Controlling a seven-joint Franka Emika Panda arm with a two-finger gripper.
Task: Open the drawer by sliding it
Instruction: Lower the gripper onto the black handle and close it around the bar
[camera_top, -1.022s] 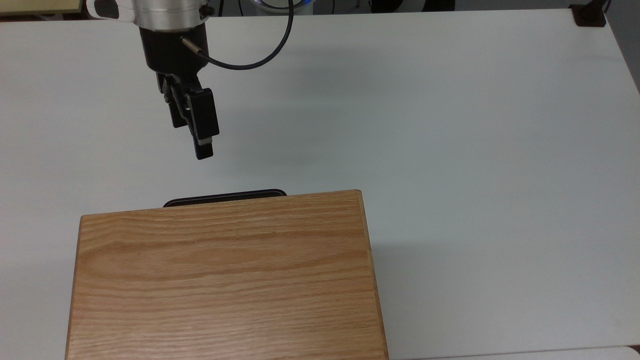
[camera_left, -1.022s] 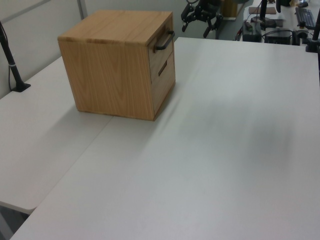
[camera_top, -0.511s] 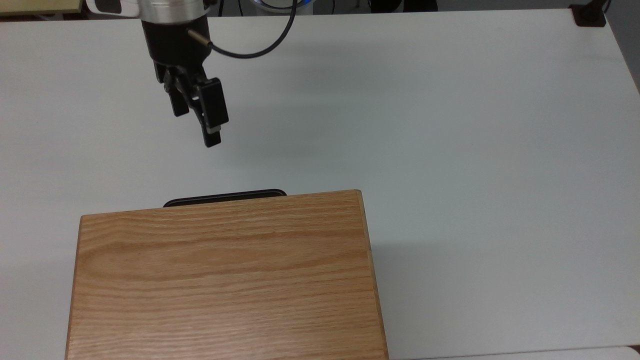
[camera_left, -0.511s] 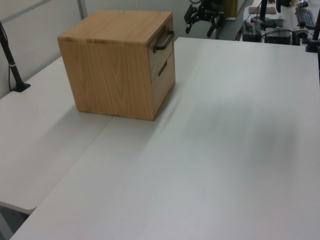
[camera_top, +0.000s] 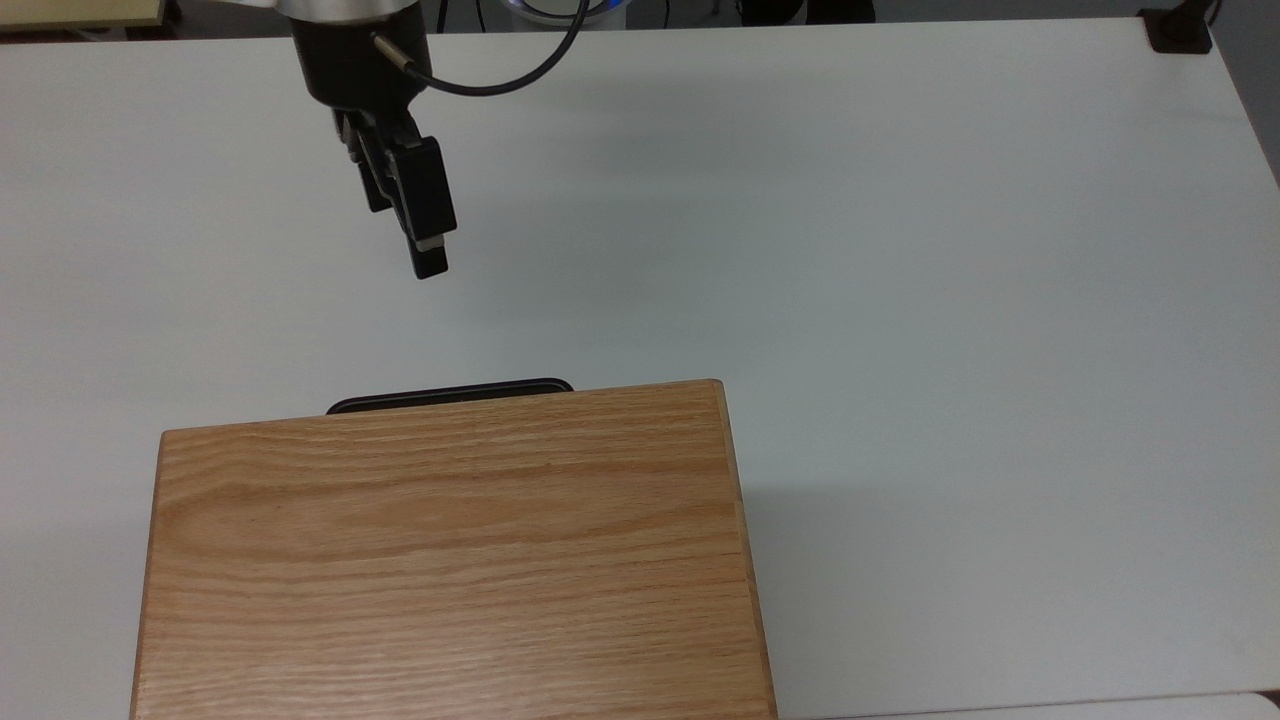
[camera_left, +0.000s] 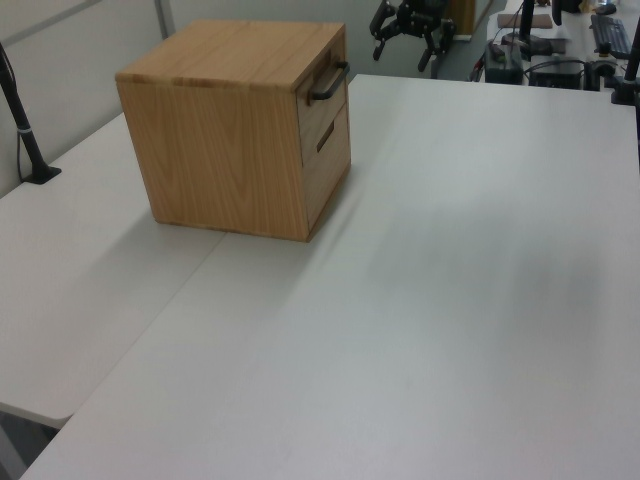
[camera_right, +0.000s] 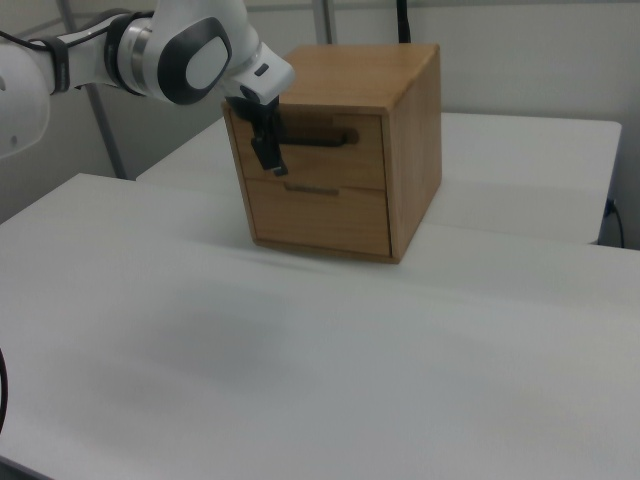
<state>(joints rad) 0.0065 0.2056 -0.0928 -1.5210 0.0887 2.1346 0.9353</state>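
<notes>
The gripper (camera_top: 425, 255) hangs above the white table (camera_top: 900, 250), its black fingers pointing down and toward the oak cabinet (camera_top: 450, 560) in the top view. In the left view the gripper (camera_left: 408, 45) shows two fingers spread with a gap between them, so the claw stands open and holds nothing. It is well apart from the cabinet in the top view, with bare table between the fingertips and the black bar handle (camera_top: 450, 393) that peeks out from under the cabinet's top edge. A black cable (camera_top: 520, 70) loops from the wrist (it curves toward the top view's right).

In the right view the gripper (camera_right: 267, 150) overlaps the upper drawer (camera_right: 315, 150) near the right view's left end of its handle (camera_right: 318, 138); whether it touches cannot be told there. The drawer sits flush in the cabinet front, closed, above a lower drawer front (camera_right: 318, 217). In the left view the drawer (camera_left: 322, 108) faces the left view's right.
</notes>
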